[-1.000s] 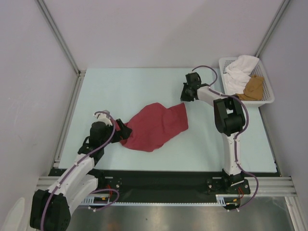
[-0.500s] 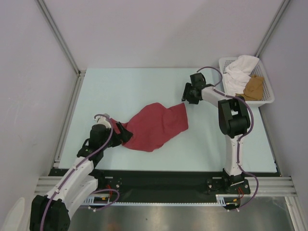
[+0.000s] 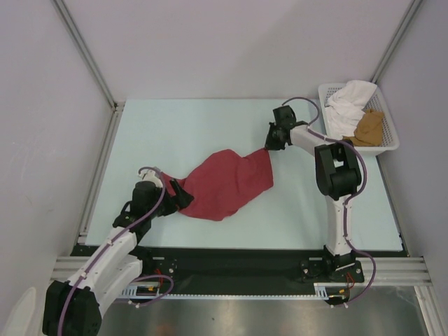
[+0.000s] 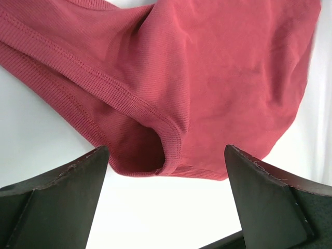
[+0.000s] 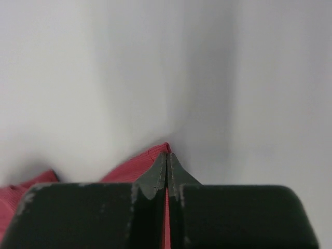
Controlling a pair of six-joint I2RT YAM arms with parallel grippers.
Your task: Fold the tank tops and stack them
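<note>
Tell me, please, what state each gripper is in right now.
Left gripper: open, holding nothing.
Right gripper: closed on a corner of the red top.

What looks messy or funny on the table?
The dark red cloth tank top lies rumpled and slanted on the pale table, not flat. The right arm's fingers pinch its far corner; the left arm's fingers are open at its near end. The tan-brown top sits bunched in the white plastic mesh basket.
</note>
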